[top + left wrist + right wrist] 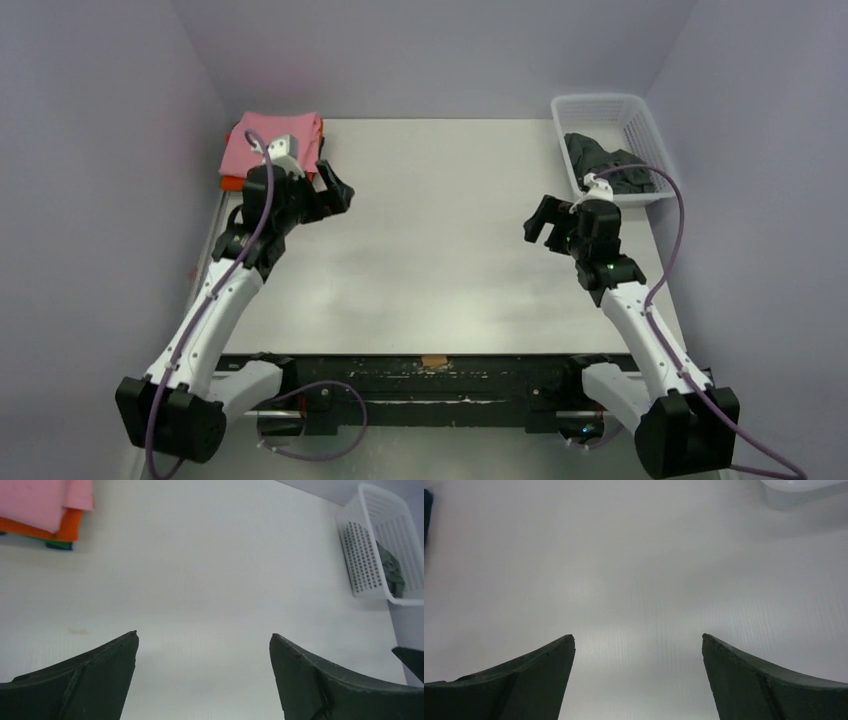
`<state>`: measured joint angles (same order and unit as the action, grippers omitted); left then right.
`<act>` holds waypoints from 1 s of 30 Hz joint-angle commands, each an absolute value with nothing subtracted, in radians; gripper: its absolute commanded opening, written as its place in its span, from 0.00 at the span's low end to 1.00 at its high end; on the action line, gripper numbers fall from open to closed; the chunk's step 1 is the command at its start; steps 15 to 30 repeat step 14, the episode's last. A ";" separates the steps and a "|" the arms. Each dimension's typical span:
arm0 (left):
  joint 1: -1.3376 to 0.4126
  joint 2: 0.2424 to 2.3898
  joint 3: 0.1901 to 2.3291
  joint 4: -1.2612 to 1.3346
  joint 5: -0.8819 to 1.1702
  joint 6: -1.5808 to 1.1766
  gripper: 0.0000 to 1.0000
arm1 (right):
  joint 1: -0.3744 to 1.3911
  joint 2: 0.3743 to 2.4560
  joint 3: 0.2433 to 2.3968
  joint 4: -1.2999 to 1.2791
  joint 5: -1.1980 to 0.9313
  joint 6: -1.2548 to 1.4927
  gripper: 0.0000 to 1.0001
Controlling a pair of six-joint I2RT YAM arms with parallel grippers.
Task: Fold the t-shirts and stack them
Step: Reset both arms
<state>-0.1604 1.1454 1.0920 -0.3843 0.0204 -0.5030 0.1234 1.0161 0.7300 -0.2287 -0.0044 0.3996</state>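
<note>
White tabletop stretches between my arms. On its far left corner sits the folded stack, pink shirt over orange shirt over a dark teal edge, tucked clear of the working middle, I judge. One dark grey shirt lies crumpled in the white basket at the far right, not yet folded. My left gripper hangs beside the stack and my right gripper near the basket, both spread wide and holding nothing. Only the basket's wall needs clearing.
</note>
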 commanded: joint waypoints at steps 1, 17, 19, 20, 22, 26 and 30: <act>-0.242 0.979 0.812 -0.227 0.059 -0.609 1.00 | 0.121 0.869 0.633 -0.211 0.084 0.396 0.97; -0.275 0.655 0.645 -0.459 -0.091 -0.631 1.00 | 0.121 0.663 0.537 -0.256 0.201 0.465 0.98; -0.275 0.655 0.645 -0.459 -0.091 -0.631 1.00 | 0.121 0.663 0.537 -0.256 0.201 0.465 0.98; -0.275 0.655 0.645 -0.459 -0.091 -0.631 1.00 | 0.121 0.663 0.537 -0.256 0.201 0.465 0.98; -0.275 0.655 0.645 -0.459 -0.091 -0.631 1.00 | 0.121 0.663 0.537 -0.256 0.201 0.465 0.98; -0.275 0.655 0.645 -0.459 -0.091 -0.631 1.00 | 0.121 0.663 0.537 -0.256 0.201 0.465 0.98; -0.275 0.655 0.645 -0.459 -0.091 -0.631 1.00 | 0.121 0.663 0.537 -0.256 0.201 0.465 0.98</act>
